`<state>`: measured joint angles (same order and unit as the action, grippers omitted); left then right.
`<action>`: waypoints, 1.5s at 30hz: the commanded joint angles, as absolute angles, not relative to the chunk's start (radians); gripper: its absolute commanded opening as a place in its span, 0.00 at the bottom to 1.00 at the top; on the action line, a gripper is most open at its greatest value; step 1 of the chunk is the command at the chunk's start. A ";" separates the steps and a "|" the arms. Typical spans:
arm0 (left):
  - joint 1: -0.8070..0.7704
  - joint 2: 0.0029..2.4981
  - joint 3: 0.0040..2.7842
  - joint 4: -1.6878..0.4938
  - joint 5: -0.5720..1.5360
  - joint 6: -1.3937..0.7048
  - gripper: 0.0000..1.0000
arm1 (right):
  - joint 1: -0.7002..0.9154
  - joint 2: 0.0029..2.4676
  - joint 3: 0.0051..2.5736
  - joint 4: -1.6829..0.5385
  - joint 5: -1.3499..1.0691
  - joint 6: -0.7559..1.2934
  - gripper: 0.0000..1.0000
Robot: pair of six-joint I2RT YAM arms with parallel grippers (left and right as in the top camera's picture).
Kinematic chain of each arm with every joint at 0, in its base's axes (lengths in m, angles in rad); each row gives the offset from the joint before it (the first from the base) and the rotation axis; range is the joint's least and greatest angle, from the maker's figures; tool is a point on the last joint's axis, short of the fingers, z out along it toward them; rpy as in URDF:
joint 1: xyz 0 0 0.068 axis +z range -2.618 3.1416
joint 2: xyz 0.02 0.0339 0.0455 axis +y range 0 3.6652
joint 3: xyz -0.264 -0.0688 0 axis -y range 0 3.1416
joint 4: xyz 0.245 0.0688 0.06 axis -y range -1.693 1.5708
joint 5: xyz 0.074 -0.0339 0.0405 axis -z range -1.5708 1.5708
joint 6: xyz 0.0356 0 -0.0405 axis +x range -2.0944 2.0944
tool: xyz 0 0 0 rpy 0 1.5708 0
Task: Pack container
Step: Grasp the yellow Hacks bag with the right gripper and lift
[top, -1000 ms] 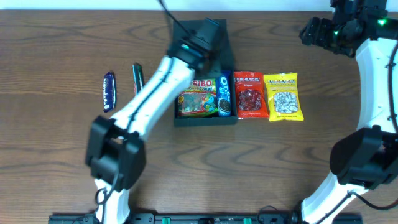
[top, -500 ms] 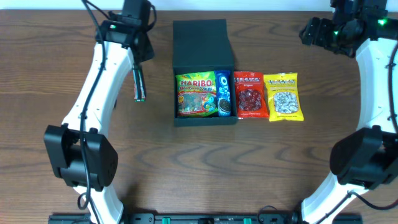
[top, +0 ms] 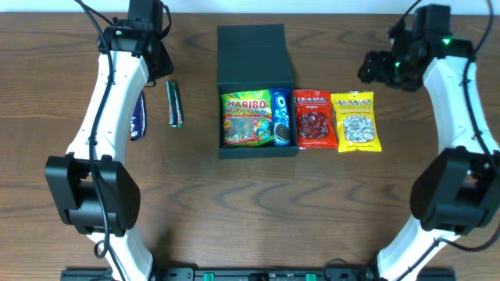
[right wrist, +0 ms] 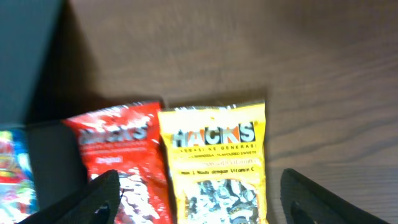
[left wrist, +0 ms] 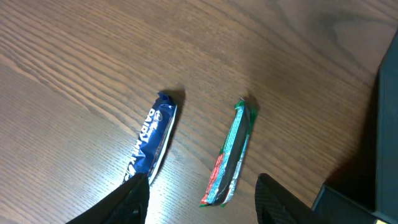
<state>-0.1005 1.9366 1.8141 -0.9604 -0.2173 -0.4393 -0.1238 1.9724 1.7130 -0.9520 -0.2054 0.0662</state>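
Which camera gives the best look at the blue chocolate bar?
Left wrist: the blue bar lies nearly whole, label readable. Overhead shows only a strip of it beside the left arm. Right wrist misses it.

- I read this as a robotics lab bench (not a home or a shop).
- A left arm (top: 109, 117) and a right arm (top: 461, 101), white with black joints, rise from a black rail (top: 258, 274) at the near edge of the wood-grain surface (top: 312, 203).
- Snack packets (top: 356, 121) lie squared up side by side on it.
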 commanded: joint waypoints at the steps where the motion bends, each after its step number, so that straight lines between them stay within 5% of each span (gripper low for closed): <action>1: -0.101 1.952 1.807 -0.955 -0.229 -0.421 0.57 | -0.122 2.004 1.655 -0.933 -0.189 0.042 0.79; 25: -0.100 1.952 1.807 -0.930 -0.157 -0.388 0.58 | -0.018 2.108 1.456 -0.829 0.023 0.051 0.78; 29: -0.100 1.952 1.807 -0.930 -0.157 -0.388 0.59 | -0.018 2.142 1.456 -0.830 0.026 0.052 0.65; 31: -0.100 1.952 1.807 -0.930 -0.156 -0.388 0.59 | -0.018 2.143 1.456 -0.826 0.026 0.055 0.44; 32: -0.101 1.952 1.807 -0.930 -0.156 -0.388 0.59 | -0.018 2.143 1.456 -0.823 0.026 0.055 0.26; 35: -0.100 1.952 1.807 -0.930 -0.156 -0.388 0.59 | -0.018 2.143 1.457 -0.823 0.026 0.055 0.02; 45: -0.100 1.952 1.807 -0.930 -0.157 -0.388 0.59 | -0.017 2.111 1.596 -0.947 -0.040 0.057 0.01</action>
<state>-0.1009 1.9366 1.8137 -0.9306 -0.1596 -0.3950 -0.0273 2.0796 1.5467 -0.9157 0.0170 0.0528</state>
